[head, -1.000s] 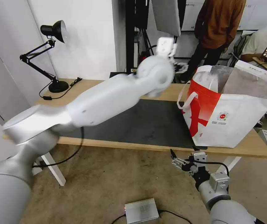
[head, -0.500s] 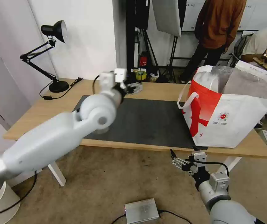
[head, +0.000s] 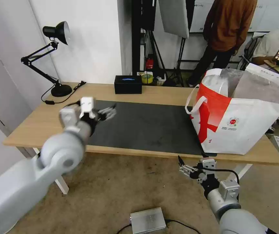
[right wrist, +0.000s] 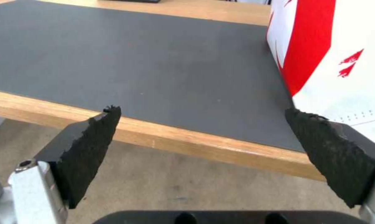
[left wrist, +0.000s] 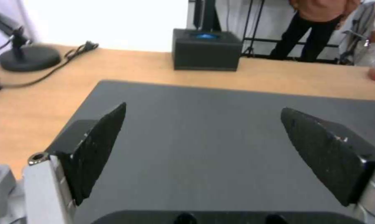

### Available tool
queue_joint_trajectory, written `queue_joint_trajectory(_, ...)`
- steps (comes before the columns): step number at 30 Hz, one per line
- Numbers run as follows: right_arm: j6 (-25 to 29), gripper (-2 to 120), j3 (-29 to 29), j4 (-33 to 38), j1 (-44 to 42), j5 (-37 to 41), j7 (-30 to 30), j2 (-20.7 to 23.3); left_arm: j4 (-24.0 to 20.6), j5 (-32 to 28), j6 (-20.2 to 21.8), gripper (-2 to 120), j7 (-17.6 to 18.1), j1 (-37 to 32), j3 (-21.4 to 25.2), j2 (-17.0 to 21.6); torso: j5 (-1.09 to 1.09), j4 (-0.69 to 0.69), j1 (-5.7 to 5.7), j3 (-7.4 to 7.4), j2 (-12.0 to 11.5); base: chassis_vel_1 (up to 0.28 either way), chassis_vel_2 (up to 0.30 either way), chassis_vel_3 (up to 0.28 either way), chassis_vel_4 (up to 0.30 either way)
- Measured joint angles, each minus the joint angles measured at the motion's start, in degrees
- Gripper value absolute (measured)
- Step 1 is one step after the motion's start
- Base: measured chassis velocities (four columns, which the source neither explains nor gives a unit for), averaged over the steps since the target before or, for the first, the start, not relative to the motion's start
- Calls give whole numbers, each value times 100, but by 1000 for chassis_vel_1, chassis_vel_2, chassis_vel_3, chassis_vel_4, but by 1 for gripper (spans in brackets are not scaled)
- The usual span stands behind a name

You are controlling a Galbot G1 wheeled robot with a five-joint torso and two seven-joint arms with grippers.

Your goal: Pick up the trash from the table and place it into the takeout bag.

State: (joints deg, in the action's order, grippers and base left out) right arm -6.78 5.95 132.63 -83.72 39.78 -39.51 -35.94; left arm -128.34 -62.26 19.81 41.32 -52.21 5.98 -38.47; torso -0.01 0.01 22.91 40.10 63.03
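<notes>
Left gripper over the dark mat's left end, jaws spread wide, nothing held. Right gripper parked below the table edge, also wide apart, empty. Takeout bag upright at table's right end; black box at far edge.

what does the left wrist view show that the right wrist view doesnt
Left wrist view alone: the black rectangular box on the table's far side, the desk lamp's base and cord, and the left gripper open over the mat, holding nothing.

Right wrist view alone: the takeout bag's red and white side, the table's near edge with floor below, and the right gripper open, off the table's near edge.

Both: the dark grey mat on light wood, with no trash on it.
</notes>
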Motion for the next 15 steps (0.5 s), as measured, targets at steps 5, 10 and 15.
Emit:
queue_joint_trajectory(5, 0, 100, 0, 0, 0, 0, -1, 0, -271, 566, -38, 100, -103, -1096, 623, -310, 1, -1, 0, 0, 0, 0, 0, 0, 0)
queue_joint_trajectory(10, 0, 100, 0, 0, 0, 0, 0, 0, -316, 1149, -159, 100, -343, -2031, 1061, -601, 1, -1, 0, 0, 0, 0, 0, 0, 0)
queue_joint_trajectory(15, 0, 100, 0, 0, 0, 0, 0, 0, -266, 1700, -341, 100, -586, -2831, 1377, -873, 1, 0, 0, 0, 0, 0, 0, 0, 0)
